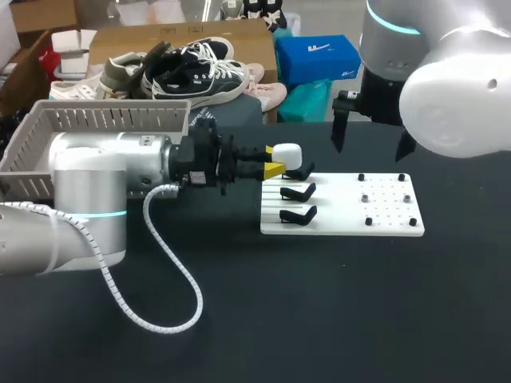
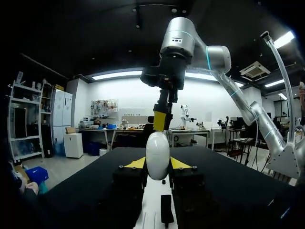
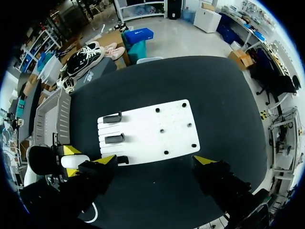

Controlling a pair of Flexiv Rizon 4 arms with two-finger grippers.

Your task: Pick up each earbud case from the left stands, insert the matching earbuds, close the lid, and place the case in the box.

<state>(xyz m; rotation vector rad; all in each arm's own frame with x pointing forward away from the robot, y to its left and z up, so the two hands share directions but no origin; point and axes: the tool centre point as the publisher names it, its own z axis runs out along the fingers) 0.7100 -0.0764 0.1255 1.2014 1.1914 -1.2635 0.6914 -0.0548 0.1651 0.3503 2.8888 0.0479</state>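
Observation:
A white earbud case (image 1: 287, 152) sits between the yellow fingertips of my left gripper (image 1: 274, 163), which is shut on it from both sides. It is in the air, clear of the farthest of three black stands (image 1: 300, 172) on the left end of the white board (image 1: 343, 217). In the left wrist view the case (image 2: 157, 155) stands upright in my left gripper (image 2: 157, 164). My right gripper (image 3: 156, 160) hangs high over the board's (image 3: 147, 131) edge, wide open and holding nothing. The other two stands (image 1: 299, 192) (image 1: 299, 214) are bare.
A grey slatted basket (image 1: 48, 128) stands at the table's back left, behind my left arm. Several small dark pegs (image 1: 364, 196) dot the right half of the board. A white coiled cable (image 1: 160, 263) trails from the left arm onto the black tabletop.

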